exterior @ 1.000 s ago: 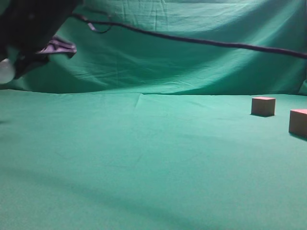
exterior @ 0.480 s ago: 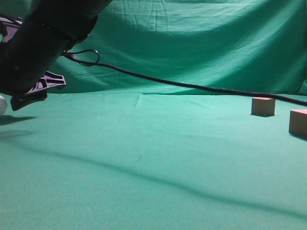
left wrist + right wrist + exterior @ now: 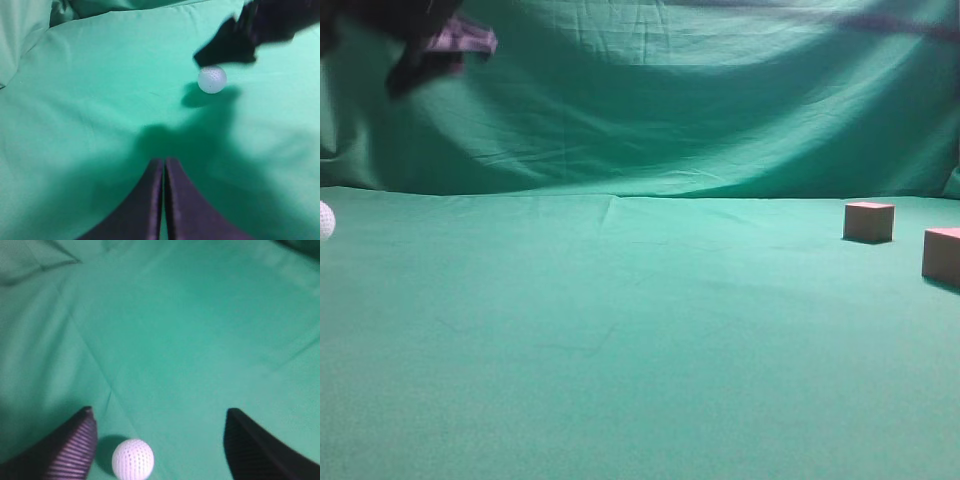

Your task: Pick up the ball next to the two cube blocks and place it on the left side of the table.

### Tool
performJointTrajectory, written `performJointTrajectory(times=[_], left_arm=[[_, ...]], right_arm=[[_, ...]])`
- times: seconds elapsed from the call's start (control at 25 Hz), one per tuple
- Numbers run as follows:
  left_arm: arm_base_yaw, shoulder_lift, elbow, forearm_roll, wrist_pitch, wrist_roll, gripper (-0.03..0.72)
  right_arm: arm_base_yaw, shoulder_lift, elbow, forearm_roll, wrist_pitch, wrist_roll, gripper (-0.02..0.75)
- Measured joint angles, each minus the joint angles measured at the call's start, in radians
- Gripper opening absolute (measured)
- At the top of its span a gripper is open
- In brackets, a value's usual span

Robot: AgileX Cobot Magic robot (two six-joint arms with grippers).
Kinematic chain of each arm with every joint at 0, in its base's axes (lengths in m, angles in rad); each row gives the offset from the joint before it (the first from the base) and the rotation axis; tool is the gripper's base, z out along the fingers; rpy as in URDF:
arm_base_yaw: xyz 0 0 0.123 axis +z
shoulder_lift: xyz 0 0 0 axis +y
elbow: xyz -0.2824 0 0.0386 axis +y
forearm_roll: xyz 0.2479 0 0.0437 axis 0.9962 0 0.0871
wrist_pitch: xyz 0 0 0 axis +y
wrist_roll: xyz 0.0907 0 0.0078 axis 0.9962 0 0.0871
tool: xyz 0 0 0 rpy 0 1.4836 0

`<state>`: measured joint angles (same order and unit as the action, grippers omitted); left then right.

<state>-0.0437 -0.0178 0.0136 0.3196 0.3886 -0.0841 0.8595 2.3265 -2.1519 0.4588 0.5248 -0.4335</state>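
The white dimpled ball (image 3: 324, 220) rests on the green table (image 3: 620, 330) at the far left edge of the exterior view. It also shows in the right wrist view (image 3: 132, 459) and the left wrist view (image 3: 212, 79). My right gripper (image 3: 159, 412) is open and empty above the ball, which lies near its left finger (image 3: 75, 445). In the exterior view the right gripper (image 3: 425, 50) hangs high at the top left. My left gripper (image 3: 163, 161) is shut and empty, well short of the ball. The two cube blocks (image 3: 869, 221) (image 3: 942, 255) sit at the far right.
The green backdrop (image 3: 700, 100) rises behind the table. A dark cable (image 3: 900, 25) crosses the top right corner. In the left wrist view, the right arm's dark gripper (image 3: 250, 30) hovers just beyond the ball.
The right gripper came down at the far left with the ball, let it go onto the cloth, and has risen to the top of the view. The cable rose with it.
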Motion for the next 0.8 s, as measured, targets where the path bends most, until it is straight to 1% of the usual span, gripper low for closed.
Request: performJointTrajectory(times=[0.04,0.08,0.12,0.24,0.28,0.32,0.36,0.4,0.48,0.64,0.8], left_arm=[[0.0,0.0,0.0,0.0,0.0,0.0,0.0],[0.0,0.0,0.0,0.0,0.0,0.0,0.0],[0.0,0.0,0.0,0.0,0.0,0.0,0.0],[0.0,0.0,0.0,0.0,0.0,0.0,0.0],[0.0,0.0,0.0,0.0,0.0,0.0,0.0],[0.0,0.0,0.0,0.0,0.0,0.0,0.0],[0.0,0.0,0.0,0.0,0.0,0.0,0.0],[0.0,0.0,0.0,0.0,0.0,0.0,0.0],[0.0,0.0,0.0,0.0,0.0,0.0,0.0],[0.0,0.0,0.0,0.0,0.0,0.0,0.0],[0.0,0.0,0.0,0.0,0.0,0.0,0.0]], right_arm=[[-0.016,-0.035,-0.004,-0.005,0.062,0.0,0.464],[-0.032,-0.077,-0.006,-0.01,0.133,0.0,0.417],[-0.045,-0.117,-0.007,-0.024,0.209,0.0,0.354],[-0.09,-0.222,-0.007,-0.047,0.435,0.0,0.121],[-0.101,-0.256,-0.007,-0.054,0.496,0.006,0.071],[-0.114,-0.283,-0.007,-0.067,0.562,0.022,0.045],[-0.124,-0.315,-0.007,-0.082,0.619,0.043,0.0],[-0.136,-0.347,-0.007,-0.105,0.667,0.075,0.0],[-0.149,-0.4,-0.007,-0.167,0.714,0.141,0.0],[-0.163,-0.515,0.01,-0.278,0.734,0.25,0.0],[-0.164,-0.659,0.108,-0.305,0.74,0.279,0.0]])
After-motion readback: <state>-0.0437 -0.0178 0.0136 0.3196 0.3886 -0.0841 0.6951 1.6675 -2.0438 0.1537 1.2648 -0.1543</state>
